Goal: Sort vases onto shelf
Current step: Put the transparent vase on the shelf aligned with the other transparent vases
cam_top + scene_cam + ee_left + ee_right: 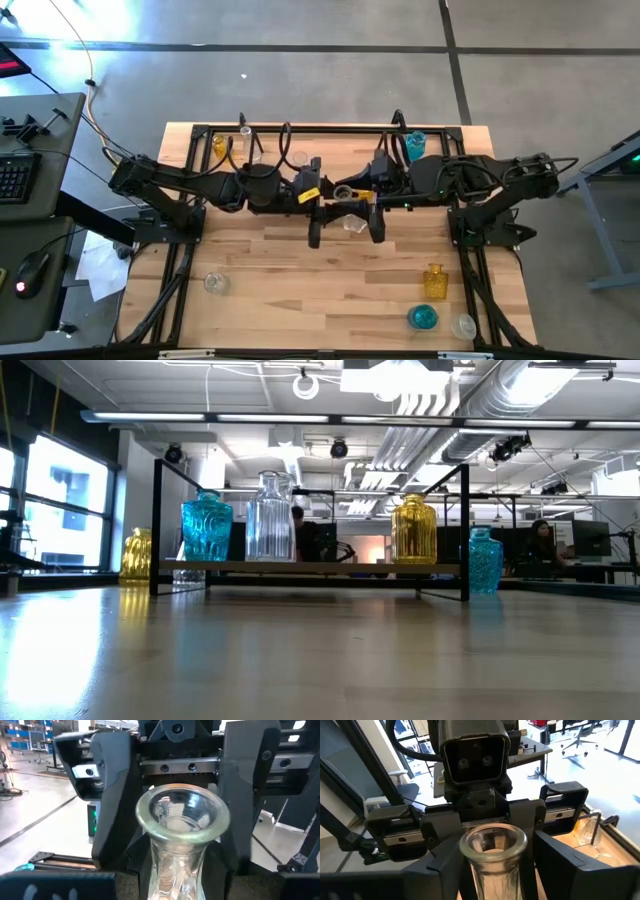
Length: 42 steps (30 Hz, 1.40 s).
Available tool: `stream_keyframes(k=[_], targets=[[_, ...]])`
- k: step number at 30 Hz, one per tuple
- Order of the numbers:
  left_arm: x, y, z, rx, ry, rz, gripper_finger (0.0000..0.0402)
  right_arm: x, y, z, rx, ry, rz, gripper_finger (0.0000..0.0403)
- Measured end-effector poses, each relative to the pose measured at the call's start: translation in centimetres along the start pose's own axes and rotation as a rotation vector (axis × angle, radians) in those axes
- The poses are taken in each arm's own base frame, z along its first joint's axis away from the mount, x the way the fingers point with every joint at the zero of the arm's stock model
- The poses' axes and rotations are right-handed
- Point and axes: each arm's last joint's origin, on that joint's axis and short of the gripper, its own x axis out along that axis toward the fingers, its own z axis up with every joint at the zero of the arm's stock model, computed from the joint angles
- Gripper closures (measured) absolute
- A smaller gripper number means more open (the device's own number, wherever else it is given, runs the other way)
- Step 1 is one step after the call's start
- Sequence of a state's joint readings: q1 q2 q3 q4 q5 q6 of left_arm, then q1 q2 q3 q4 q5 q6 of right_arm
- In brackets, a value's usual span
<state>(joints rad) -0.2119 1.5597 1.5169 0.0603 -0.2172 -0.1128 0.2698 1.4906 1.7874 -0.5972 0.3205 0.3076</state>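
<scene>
A clear glass vase (352,222) with a flared rim (182,815) hangs upright above the table's middle, between my two grippers, which face each other. My left gripper (335,220) comes from the left and is shut on it. My right gripper (495,885) comes from the right, open, with a finger (570,865) close on either side of the vase's neck. On the shelf (310,567) stand a blue vase (206,528), a clear vase (270,518) and an amber vase (413,530). Both grippers are out of the low view. My left gripper holds the clear vase low on its neck (172,875) or on the body beneath. The place of contact lies under the wrist picture's lower edge. The fingers come level from the table's left. The vase stands upright in the hold, lifted clear of the table.
An amber vase (135,553) stands left of the shelf and a blue vase (484,560) right of it. On the near table are a clear vase (215,283), an amber vase (434,281), a blue vase (422,317) and another clear vase (463,325).
</scene>
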Motion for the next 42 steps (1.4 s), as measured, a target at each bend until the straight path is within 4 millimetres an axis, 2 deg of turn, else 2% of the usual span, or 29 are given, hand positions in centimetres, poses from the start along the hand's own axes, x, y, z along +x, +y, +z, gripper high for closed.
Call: stream_keyframes(k=[5, 14, 25, 34, 38, 42], targets=[[0.01, 0.05, 0.06, -0.009, -0.007, 0.007, 0.0291, 0.02, 0.0, 0.02, -0.025, -0.003, -0.001, 0.0286], [0.01, 0.06, 0.07, -0.009, -0.007, 0.01, 0.029, 0.05, 0.0, -0.04, -0.038, 0.004, 0.005, 0.0288], [-0.01, 0.04, -0.15, -0.028, 0.014, 0.016, 0.0267, 0.15, -0.01, -0.15, -0.048, 0.012, 0.007, 0.0288], [-0.18, 0.07, -0.52, -0.056, 0.067, 0.008, 0.0204, 0.32, -0.05, -0.35, -0.077, 0.024, -0.002, 0.0289], [-0.2, 0.07, -0.64, -0.052, 0.081, 0.013, 0.0176, 0.32, -0.08, -0.35, -0.084, 0.025, -0.002, 0.0308], [-0.21, 0.09, -0.62, -0.052, 0.08, 0.021, 0.0164, 0.32, -0.06, -0.32, -0.084, 0.022, 0.001, 0.0322]])
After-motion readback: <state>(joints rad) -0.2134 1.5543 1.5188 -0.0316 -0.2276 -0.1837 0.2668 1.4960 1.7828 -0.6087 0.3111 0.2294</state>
